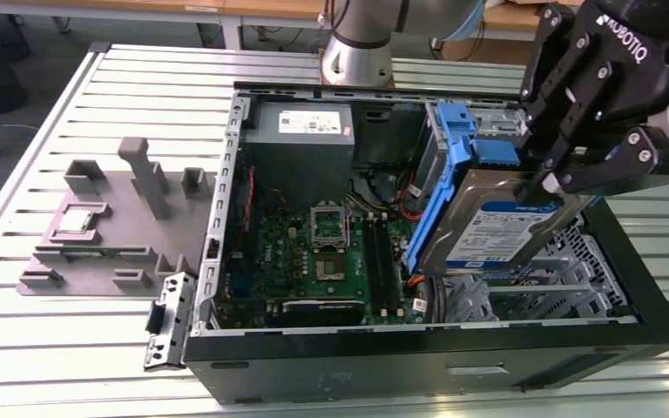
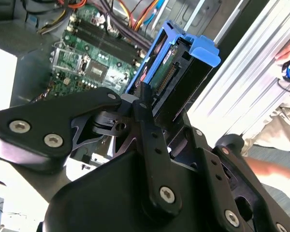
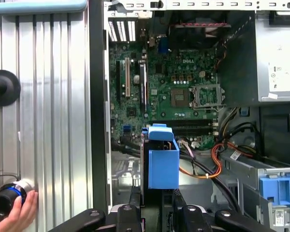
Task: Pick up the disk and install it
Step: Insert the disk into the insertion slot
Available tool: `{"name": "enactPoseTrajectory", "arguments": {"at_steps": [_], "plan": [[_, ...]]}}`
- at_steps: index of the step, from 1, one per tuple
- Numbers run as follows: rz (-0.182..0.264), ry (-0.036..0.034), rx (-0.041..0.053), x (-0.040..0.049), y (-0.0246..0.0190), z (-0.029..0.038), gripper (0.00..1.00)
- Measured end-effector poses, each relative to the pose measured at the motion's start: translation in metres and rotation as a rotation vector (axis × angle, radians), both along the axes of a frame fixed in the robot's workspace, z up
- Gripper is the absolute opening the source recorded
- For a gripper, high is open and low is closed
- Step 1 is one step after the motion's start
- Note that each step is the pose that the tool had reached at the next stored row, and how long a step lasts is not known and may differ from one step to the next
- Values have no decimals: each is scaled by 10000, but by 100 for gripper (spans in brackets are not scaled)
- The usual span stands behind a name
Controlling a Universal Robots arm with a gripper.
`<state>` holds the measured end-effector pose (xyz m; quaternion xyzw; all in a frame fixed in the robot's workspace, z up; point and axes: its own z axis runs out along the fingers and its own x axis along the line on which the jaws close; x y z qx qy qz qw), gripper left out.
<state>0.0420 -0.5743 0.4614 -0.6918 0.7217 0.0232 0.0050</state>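
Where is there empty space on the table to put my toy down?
Bare table slats lie on the grey holder's far side and near side. Inside the computer case it is crowded: motherboard, cables, and the disk held in the jaws.

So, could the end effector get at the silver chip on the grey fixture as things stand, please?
Probably not: the end effector is shut on the disk above the open case, leaving no free grip, though nothing covers the chip.
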Motion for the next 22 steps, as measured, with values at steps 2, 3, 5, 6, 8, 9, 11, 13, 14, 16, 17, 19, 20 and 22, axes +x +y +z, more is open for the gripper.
{"name": "enactPoseTrajectory", "arguments": {"at_steps": [2, 3, 5, 6, 8, 9, 11, 13, 14, 16, 17, 19, 20, 22], "plan": [[0, 0, 0, 59, 0, -1, 35], [0, 0, 1, 89, 0, -2, 35], [-1, 0, 1, 152, 0, -2, 35], [-1, 0, 1, 182, 0, -3, 35], [0, 0, 0, 240, 0, -3, 35], [0, 0, 1, 268, 0, -4, 35], [-2, 0, 1, 321, 0, -4, 35], [0, 0, 2, 360, 0, -4, 35], [-1, 0, 1, 379, 0, -4, 35], [0, 0, 1, 418, 0, -4, 35], [0, 0, 0, 437, 0, -4, 35], [-1, 0, 1, 468, 0, -4, 35], [-1, 0, 1, 476, 1, -4, 35], [-1, 0, 1, 478, 1, -4, 35]]}}
